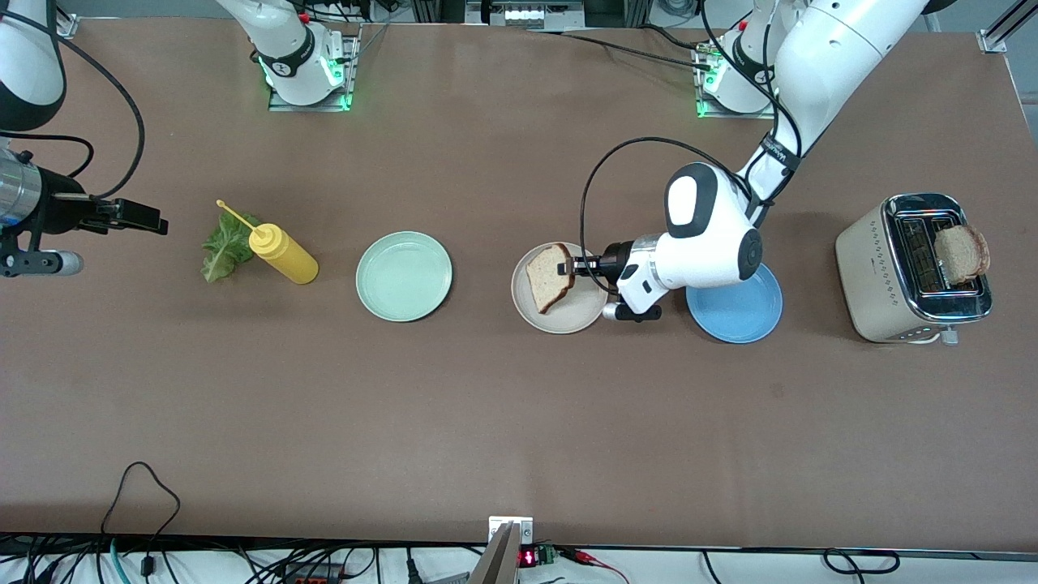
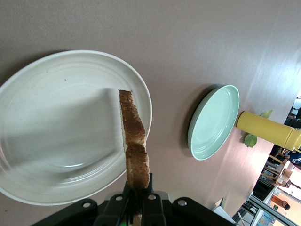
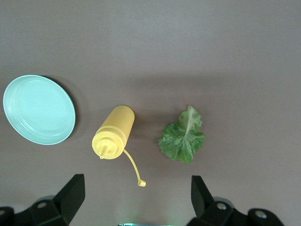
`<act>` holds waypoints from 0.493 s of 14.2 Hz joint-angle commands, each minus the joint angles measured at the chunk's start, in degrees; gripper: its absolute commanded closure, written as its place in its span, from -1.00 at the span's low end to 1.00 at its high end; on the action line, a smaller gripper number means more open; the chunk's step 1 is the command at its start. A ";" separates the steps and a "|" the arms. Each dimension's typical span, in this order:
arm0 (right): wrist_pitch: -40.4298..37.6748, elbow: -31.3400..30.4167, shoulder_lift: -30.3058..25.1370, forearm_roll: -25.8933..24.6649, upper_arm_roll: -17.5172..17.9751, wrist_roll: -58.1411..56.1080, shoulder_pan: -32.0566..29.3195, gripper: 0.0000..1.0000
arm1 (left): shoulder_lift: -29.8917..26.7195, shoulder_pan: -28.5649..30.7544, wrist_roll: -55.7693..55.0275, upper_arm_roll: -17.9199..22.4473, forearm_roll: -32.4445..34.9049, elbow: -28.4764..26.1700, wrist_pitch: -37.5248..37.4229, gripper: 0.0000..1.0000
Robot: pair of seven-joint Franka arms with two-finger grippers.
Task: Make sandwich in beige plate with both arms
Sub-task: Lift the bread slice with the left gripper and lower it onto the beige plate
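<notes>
The left gripper [image 1: 572, 265] is clamped on 1 bread slice [image 1: 550, 277], gripping it by the crust edge. It holds the slice over the beige plate [image 1: 585, 318]. The left wrist view shows the slice [image 2: 134, 141] edge-on above the plate well [image 2: 56, 136]; whether its lower edge touches the plate cannot be told.

The right gripper [image 1: 134, 214] waits in the air over the worktop at the right arm's end, fingers [image 3: 70, 195] apart and holding nothing. Below it are the lettuce leaf [image 1: 222, 246] and, a short gap away, the yellow squeeze bottle [image 1: 283, 252] standing upright.

A second slice [image 1: 962, 253] sits in the toaster [image 1: 912, 268] at the left arm's end of the worktop. The mint-green plate [image 1: 403, 276] and the blue plate [image 1: 742, 312] hold nothing.

Assessed status: step 1 of the sandwich, placing the base slice, is not yet complete.

Risks from this point:
1. Release at the present tilt. The slice could land on its edge and fall across the rim instead of flat in the well.
2. Crust-edge grip. Soft bread could tear or cling to a finger on opening.
3. Lettuce pickup. The bottle stands near the leaf; a descending gripper could nudge the bottle and tip it over.
</notes>
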 commanded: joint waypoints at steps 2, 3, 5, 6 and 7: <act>-0.70 0.61 1.20 0.92 0.09 -1.10 -0.32 -1.00 | 1.14 -0.15 1.11 -0.16 -1.22 -0.22 0.83 0.99; -0.88 0.53 1.20 0.92 0.01 -2.14 -0.32 -1.00 | 1.32 -0.24 1.11 -0.16 -1.30 -0.31 0.83 0.99; -3.06 0.53 1.99 1.10 0.01 -3.99 -0.67 -1.00 | 1.58 -0.24 1.20 -0.16 -1.22 -0.31 0.66 0.99; -5.95 0.53 2.60 2.23 -0.08 -5.48 -0.84 -1.00 | 2.02 -0.24 1.81 -0.16 -1.22 -0.22 0.66 0.99; -6.85 0.53 2.70 4.16 -0.34 -6.45 -1.37 -1.00 | 2.20 -0.15 2.77 -0.16 -1.22 -0.22 0.66 0.99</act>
